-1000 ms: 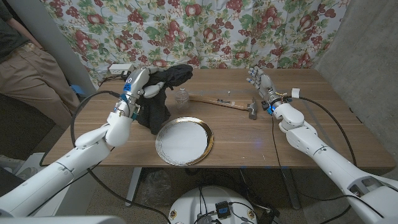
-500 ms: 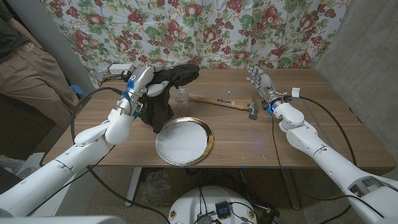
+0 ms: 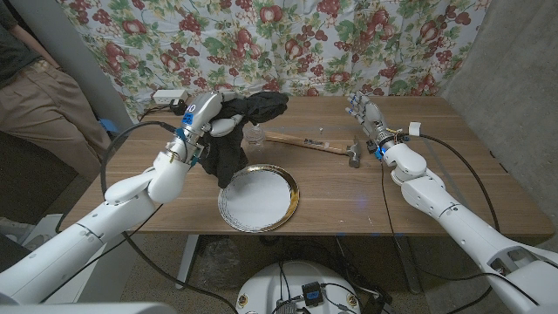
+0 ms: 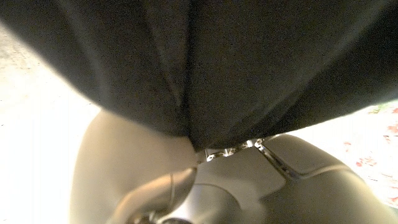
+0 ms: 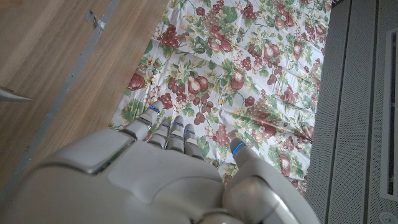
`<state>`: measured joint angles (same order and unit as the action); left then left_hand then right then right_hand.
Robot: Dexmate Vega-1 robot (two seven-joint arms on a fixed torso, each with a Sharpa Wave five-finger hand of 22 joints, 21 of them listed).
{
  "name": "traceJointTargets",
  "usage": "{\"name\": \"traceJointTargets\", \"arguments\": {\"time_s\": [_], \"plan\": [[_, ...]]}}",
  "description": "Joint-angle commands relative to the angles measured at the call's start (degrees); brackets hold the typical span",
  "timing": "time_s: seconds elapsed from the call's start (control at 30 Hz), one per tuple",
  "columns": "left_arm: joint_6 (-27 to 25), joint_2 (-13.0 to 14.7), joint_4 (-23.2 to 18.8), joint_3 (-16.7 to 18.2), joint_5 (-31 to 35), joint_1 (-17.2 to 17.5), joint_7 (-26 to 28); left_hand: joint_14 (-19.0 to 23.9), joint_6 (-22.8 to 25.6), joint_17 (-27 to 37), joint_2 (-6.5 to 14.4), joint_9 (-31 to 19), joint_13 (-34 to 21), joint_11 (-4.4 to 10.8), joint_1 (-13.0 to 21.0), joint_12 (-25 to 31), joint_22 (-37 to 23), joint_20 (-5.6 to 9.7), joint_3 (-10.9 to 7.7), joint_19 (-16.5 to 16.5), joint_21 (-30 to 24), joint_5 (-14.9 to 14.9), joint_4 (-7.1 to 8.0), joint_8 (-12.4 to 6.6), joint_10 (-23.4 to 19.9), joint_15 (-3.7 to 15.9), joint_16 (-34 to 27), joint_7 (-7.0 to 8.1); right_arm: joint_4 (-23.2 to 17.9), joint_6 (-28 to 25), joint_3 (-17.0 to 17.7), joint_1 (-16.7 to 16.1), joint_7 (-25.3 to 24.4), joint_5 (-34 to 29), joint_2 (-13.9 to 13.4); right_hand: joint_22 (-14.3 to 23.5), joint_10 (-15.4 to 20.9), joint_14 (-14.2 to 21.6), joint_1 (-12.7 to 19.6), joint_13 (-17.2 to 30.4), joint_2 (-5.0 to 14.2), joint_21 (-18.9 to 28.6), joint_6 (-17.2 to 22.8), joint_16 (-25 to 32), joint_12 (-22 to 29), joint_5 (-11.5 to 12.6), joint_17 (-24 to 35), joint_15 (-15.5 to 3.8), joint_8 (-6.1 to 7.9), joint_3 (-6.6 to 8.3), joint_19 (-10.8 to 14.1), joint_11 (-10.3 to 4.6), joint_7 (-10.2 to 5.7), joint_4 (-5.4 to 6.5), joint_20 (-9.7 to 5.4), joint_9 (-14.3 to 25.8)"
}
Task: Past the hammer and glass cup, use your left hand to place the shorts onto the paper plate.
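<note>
Carried higher and further right than a second ago, the shorts (image 3: 234, 131) are clutched by the left hand (image 3: 202, 112), hanging beside the paper plate (image 3: 258, 198); lowering remains; the right hand (image 3: 364, 112) waits with fingers apart.

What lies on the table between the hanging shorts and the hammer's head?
In the head view, the glass cup and the hammer's wooden handle lie between the shorts, held up by the left hand, and the hammer's head.
</note>
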<state>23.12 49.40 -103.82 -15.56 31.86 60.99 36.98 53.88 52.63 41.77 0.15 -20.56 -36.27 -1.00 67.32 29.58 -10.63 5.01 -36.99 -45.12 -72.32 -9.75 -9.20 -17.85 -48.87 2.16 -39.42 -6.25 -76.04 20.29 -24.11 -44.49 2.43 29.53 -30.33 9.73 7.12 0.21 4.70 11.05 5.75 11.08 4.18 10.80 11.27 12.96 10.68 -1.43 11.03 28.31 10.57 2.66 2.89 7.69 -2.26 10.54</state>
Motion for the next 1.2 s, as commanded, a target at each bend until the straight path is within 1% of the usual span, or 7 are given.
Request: {"name": "traceJointTargets", "arguments": {"time_s": [0.03, 0.13, 0.17, 0.23, 0.73, 1.2], "plan": [[2.55, -0.29, -1.21, 0.46, 1.69, 0.23, -1.04, 6.01, 1.07, 0.09, 7.73, -0.36, -0.3, 0.14, 7.46, -0.38, 0.0, 7.04, -0.19, 0.25, -0.59, -0.36, 0.17, -0.1, -0.64, 9.86, 0.18, -0.08, -0.49, 0.27, 0.1, -0.2, -0.03, -0.17, -0.21, 0.16, 0.41, 0.25, 0.22, 0.11, 2.32, 0.12, 0.46, 0.19, 0.14, -0.1, 0.09, -0.16, 0.09, 0.35, -0.05, 0.0, 0.28, -0.16, -2.15, 0.19], [2.98, -0.42, -1.09, 0.48, 1.11, 0.15, -1.8, 6.07, 1.12, 0.15, 7.71, -0.32, -0.35, 0.11, 7.43, -0.52, 0.02, 7.07, -0.2, 0.32, -0.68, -0.38, 0.16, -0.01, -0.72, 9.86, 0.26, -0.11, -0.65, 0.17, 0.13, -0.29, -0.06, -0.14, -0.3, 0.16, 0.4, 0.28, 0.3, 0.11, 2.33, 0.12, 0.43, 0.18, 0.13, -0.09, 0.05, -0.15, 0.07, 0.39, -0.05, 0.06, 0.33, -0.23, -2.15, 0.19], [3.11, -0.48, -1.08, 0.45, 1.61, 0.13, -1.62, 5.98, 1.14, 0.22, 7.7, -0.31, -0.29, 0.37, 7.42, -0.61, 0.02, 7.06, -0.21, 0.33, -0.72, -0.39, 0.15, 0.03, -0.8, 9.87, 0.31, -0.09, -0.65, 0.22, 0.09, -0.3, -0.08, -0.31, -0.37, 0.16, 0.42, 0.25, 0.26, 0.11, 2.31, 0.12, 0.46, 0.18, 0.14, -0.1, 0.07, -0.14, 0.09, 0.36, -0.07, 0.04, 0.3, -0.2, -2.18, 0.19], [3.66, -0.42, -0.96, 0.4, 1.23, -0.02, -2.23, 6.15, 1.21, 0.2, 7.7, -0.34, -0.22, 0.18, 7.41, -0.71, 0.03, 7.07, -0.22, 0.36, -0.76, -0.4, 0.15, 0.03, -0.92, 9.91, 0.32, -0.09, -0.79, 0.05, 0.15, -0.37, -0.14, -0.17, -0.37, 0.16, 0.41, 0.23, 0.23, 0.11, 2.31, 0.12, 0.46, 0.18, 0.13, -0.1, 0.08, -0.17, 0.09, 0.35, -0.06, 0.06, 0.31, -0.18, -2.17, 0.19], [6.28, -0.99, -1.7, 0.5, 2.27, -0.35, -3.49, 6.27, 1.47, 0.52, 7.6, -0.61, -0.62, 0.25, 7.37, -1.13, 0.1, 7.08, -0.31, 0.51, -1.05, -0.47, 0.08, 0.06, -1.05, 9.93, 0.57, -0.09, -1.19, 0.51, 0.17, -0.5, -0.41, -0.75, -0.57, 0.16, 0.42, 0.26, 0.23, 0.11, 2.32, 0.13, 0.51, 0.17, 0.13, -0.08, 0.06, -0.12, 0.1, 0.39, -0.08, -0.06, 0.36, -0.19, -2.12, 0.19], [8.11, -1.2, -2.88, 1.08, 3.03, 0.33, -4.82, 6.28, 1.66, 0.7, 7.55, -0.73, -0.85, 0.32, 7.34, -1.54, 0.14, 7.07, -0.37, 0.61, -1.29, -0.51, 0.07, 0.18, -1.25, 9.88, 0.89, 0.07, -1.77, 0.56, 0.33, -0.77, -0.7, -1.02, -0.89, 0.16, 0.44, 0.3, 0.24, 0.11, 2.31, 0.13, 0.52, 0.17, 0.13, -0.08, 0.05, -0.07, 0.09, 0.39, -0.1, 0.07, 0.33, -0.22, -2.11, 0.19]]}}
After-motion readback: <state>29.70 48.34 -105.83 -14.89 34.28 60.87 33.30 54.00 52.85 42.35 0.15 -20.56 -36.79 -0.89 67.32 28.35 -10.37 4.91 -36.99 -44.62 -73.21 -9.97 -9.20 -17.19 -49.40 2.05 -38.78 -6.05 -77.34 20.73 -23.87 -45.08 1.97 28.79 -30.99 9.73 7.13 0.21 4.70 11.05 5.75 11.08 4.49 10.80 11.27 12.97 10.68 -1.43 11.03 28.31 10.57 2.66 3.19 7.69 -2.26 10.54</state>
